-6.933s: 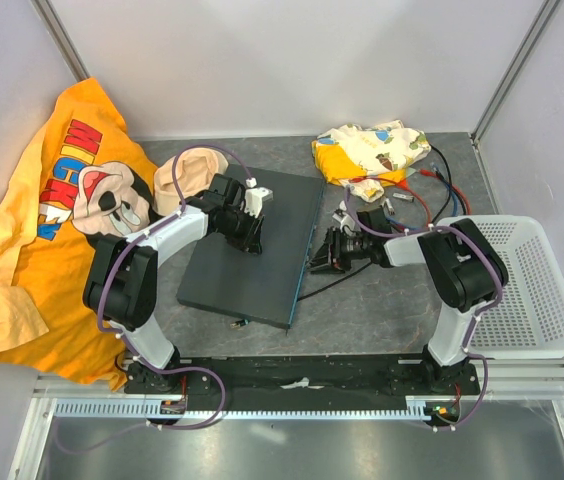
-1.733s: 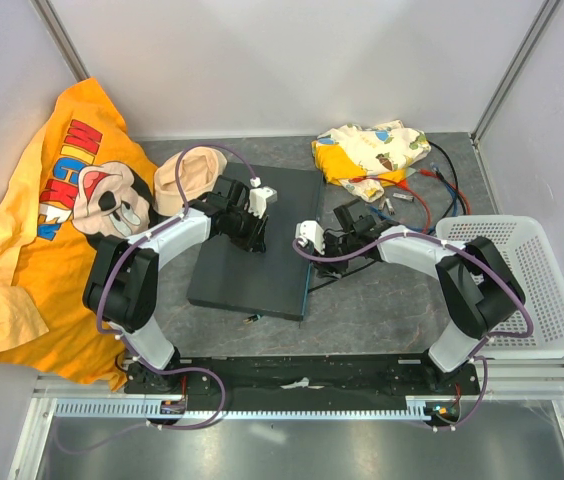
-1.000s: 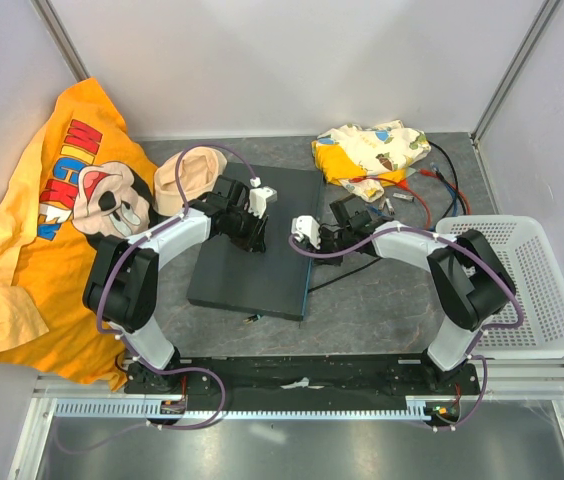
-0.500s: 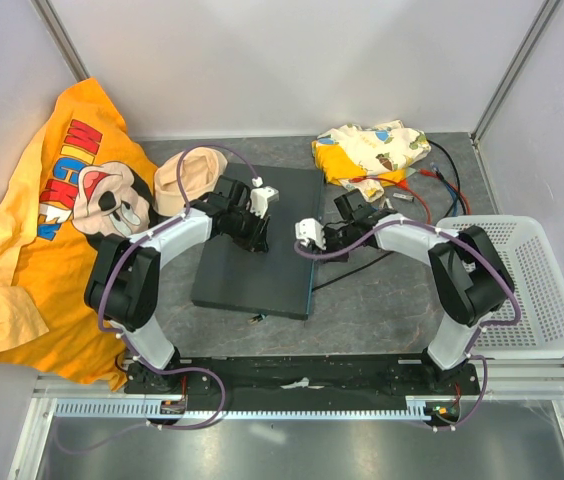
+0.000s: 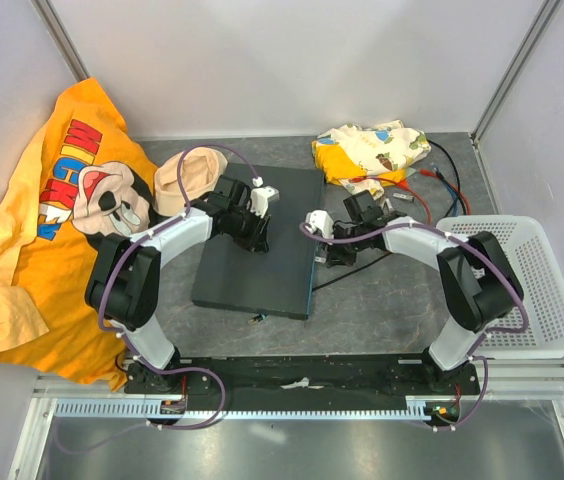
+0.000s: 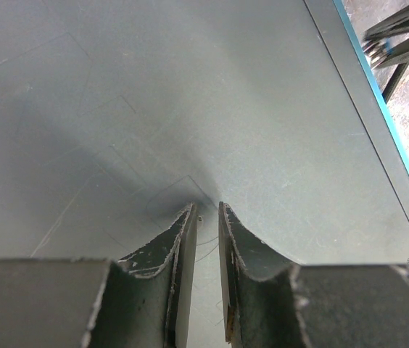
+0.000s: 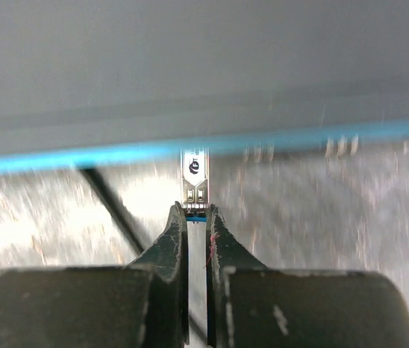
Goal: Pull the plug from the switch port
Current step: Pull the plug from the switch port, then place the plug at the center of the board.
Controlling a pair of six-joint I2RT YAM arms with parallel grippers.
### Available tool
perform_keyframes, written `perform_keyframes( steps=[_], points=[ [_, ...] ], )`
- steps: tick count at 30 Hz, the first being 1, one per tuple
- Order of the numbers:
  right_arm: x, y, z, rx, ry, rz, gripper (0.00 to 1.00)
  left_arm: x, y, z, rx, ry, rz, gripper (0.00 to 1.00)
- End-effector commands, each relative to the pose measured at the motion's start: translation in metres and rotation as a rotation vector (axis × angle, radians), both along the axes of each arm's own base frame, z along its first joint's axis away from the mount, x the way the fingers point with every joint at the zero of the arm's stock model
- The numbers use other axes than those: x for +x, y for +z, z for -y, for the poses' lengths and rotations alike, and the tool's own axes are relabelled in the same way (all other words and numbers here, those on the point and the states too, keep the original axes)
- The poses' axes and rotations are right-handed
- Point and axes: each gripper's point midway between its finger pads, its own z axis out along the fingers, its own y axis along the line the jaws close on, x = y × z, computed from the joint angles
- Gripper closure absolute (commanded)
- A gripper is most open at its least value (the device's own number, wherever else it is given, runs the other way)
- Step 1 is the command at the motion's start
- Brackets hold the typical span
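The switch (image 5: 252,265) is a flat dark grey box lying mid-table, its teal edge (image 5: 311,270) facing right. My left gripper (image 5: 259,242) rests its tips on the switch's top (image 6: 190,109), jaws almost together with nothing between them (image 6: 204,210). My right gripper (image 5: 328,252) is just right of the teal edge, shut on the blue tail of a small silver plug (image 7: 194,174). The plug's far end reaches the teal edge (image 7: 81,158); I cannot tell whether it is still in a socket. A thin black cable (image 7: 110,203) runs beside it.
A white mesh basket (image 5: 532,290) stands at the right. A yellow printed shirt (image 5: 52,200) covers the left. A patterned cloth (image 5: 367,155) and loose red, blue and black cables (image 5: 432,185) lie at the back right. A beige cap (image 5: 182,175) sits left of the switch's back-left corner.
The switch has turned and slid since the earliest frame. My right gripper reached over the teal edge, then drew back to the right with the plug. The left gripper stayed on the switch.
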Motion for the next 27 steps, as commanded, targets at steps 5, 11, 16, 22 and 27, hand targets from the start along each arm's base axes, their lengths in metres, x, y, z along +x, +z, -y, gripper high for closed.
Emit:
perform_keyframes(
  steps=[5,11,16,22,27],
  points=[
    [-0.030,-0.023,0.105,-0.284,0.081,0.094,1.00,-0.037,-0.050,-0.034,0.178,0.020,-0.180,0.73],
    [0.000,0.034,0.117,-0.137,-0.026,0.155,1.00,-0.029,-0.042,-0.030,0.165,0.020,-0.155,0.73],
    [0.070,0.072,0.126,0.018,-0.561,0.078,1.00,-0.017,-0.022,-0.025,0.144,0.025,-0.105,0.73],
    [0.154,0.056,0.192,-0.089,-1.030,0.088,1.00,-0.014,0.003,-0.031,0.146,0.004,-0.029,0.73],
    [0.171,0.022,0.208,-0.157,-1.094,-0.016,0.98,-0.013,0.011,-0.040,0.184,-0.032,0.005,0.73]
  ],
)
